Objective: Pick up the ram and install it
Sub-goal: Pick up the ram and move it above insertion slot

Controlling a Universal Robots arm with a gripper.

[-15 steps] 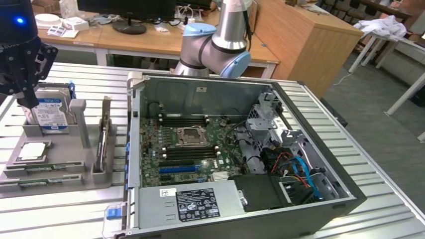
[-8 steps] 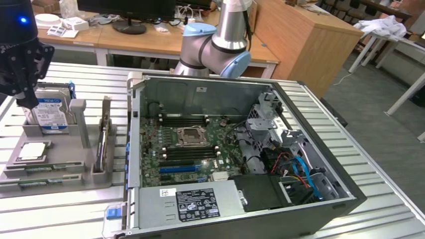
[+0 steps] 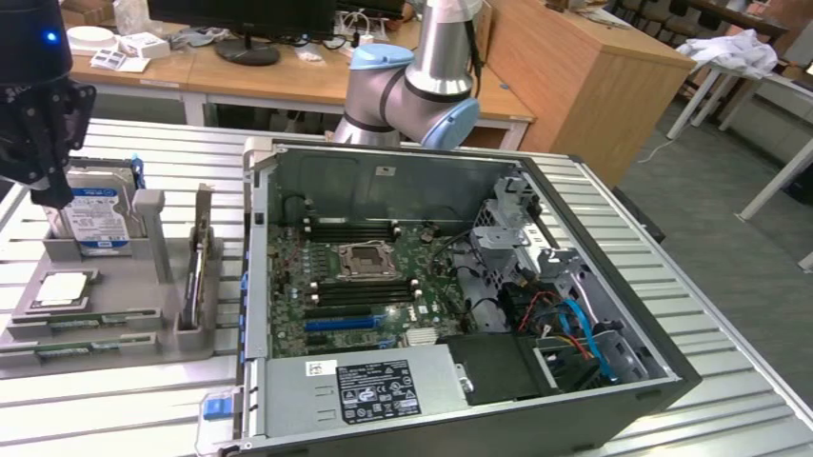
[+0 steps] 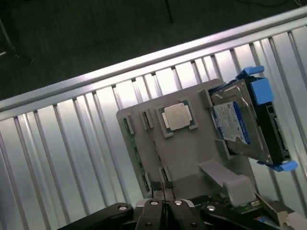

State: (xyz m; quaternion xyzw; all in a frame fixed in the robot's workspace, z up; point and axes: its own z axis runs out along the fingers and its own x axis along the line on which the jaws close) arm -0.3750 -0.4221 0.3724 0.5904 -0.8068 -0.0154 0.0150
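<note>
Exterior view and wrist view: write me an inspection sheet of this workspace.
Surface: slatted metal table carrying an open computer case and a grey holder tray.
Job's things: ram lying in the tray, not picked up; motherboard exposed in the case.
Clutter: hard drive upright in the tray; processor chip flat beside it.
Grippers: gripper shut, above the tray.
Cables: blue and orange cables inside the case.
Surroundings: wooden desks and a monitor behind.
</note>
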